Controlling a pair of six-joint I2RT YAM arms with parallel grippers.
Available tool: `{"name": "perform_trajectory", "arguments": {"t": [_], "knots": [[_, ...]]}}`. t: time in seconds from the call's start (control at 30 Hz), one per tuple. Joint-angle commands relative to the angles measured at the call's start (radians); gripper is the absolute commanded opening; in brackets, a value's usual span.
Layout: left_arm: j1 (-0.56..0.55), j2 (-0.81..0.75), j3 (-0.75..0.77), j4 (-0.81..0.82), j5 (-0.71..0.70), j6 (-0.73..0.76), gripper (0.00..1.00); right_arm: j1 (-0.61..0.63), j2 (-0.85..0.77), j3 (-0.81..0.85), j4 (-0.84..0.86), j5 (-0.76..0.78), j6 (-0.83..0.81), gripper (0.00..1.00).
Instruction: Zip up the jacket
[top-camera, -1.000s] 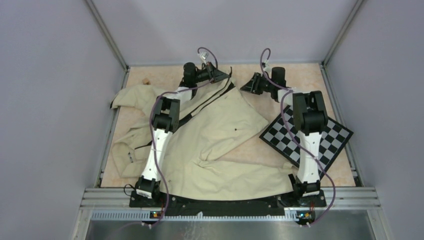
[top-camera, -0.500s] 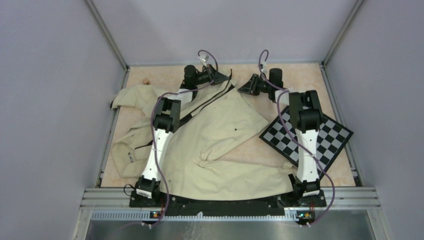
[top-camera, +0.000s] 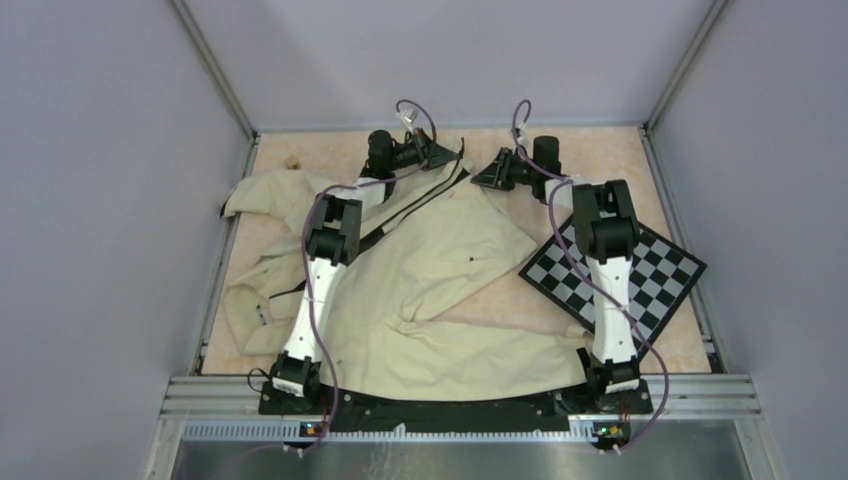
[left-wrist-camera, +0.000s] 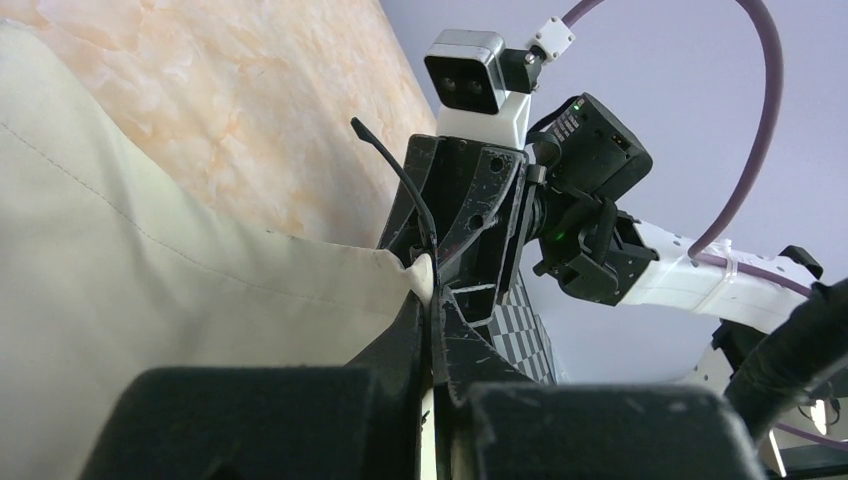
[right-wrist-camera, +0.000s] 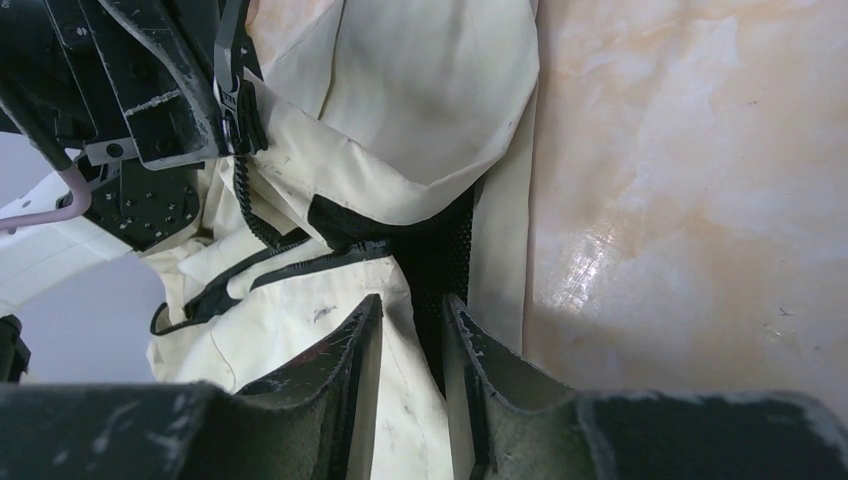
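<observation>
Sprawling over most of a peach-marbled tabletop (top-camera: 610, 160), a wrinkled cream jacket (top-camera: 440, 280) lies open and flat. Its near edge reaches the two arm bases, and one sleeve is crumpled toward the left wall. A black zipper strip (top-camera: 415, 208) runs diagonally up the front to the garment's far corner, where both arms meet.

The left pincer (left-wrist-camera: 432, 300) is clenched on the jacket there. Its own wrist camera shows the fingers pressed together on a point of cream cloth, with a thin black zipper tail curling up just beyond them. The right wrist camera shows the same clamp with the black zipper chain hanging from it and trailing down across the fabric.

The right pincer (right-wrist-camera: 412, 302) faces it from just beside, tips lowered over the fabric. Its jaws stand a little apart, with a fold of cream cloth and a patch of black mesh lining (right-wrist-camera: 437, 255) showing in the gap. Whether those tips are pinching the cloth cannot be told.

A small dark snap (top-camera: 471, 258) dots the front panel. To the right of the jacket, a black-and-white checkerboard (top-camera: 665, 275) lies flat and turned at an angle, its left corner at the jacket's edge and the right arm stretched above it. Purple cables (left-wrist-camera: 772, 100) loop along both arms, and pale lavender walls (top-camera: 100, 200) enclose the tabletop on three sides.
</observation>
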Motion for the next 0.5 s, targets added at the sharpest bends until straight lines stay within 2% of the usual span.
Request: {"name": "perform_trajectory", "arguments": {"t": [0.0,0.07,0.13,0.33,0.47], "knots": [[0.0,0.002,0.007,0.061,0.019,-0.007,0.0,0.008,0.008,0.041,0.039,-0.022,0.004,0.26],[0.0,0.003,0.007,0.06,0.02,-0.006,0.0,0.008,0.005,0.033,0.063,-0.029,0.016,0.16],[0.0,0.003,0.01,0.059,0.022,-0.004,0.0,0.009,-0.006,0.02,0.094,-0.03,0.031,0.01],[0.0,0.006,0.032,0.041,0.088,0.033,0.0,0.008,-0.088,-0.052,0.214,-0.095,0.03,0.0],[0.0,-0.004,0.055,0.022,0.174,0.089,0.0,0.005,-0.095,-0.037,0.127,-0.152,-0.057,0.0]]}}
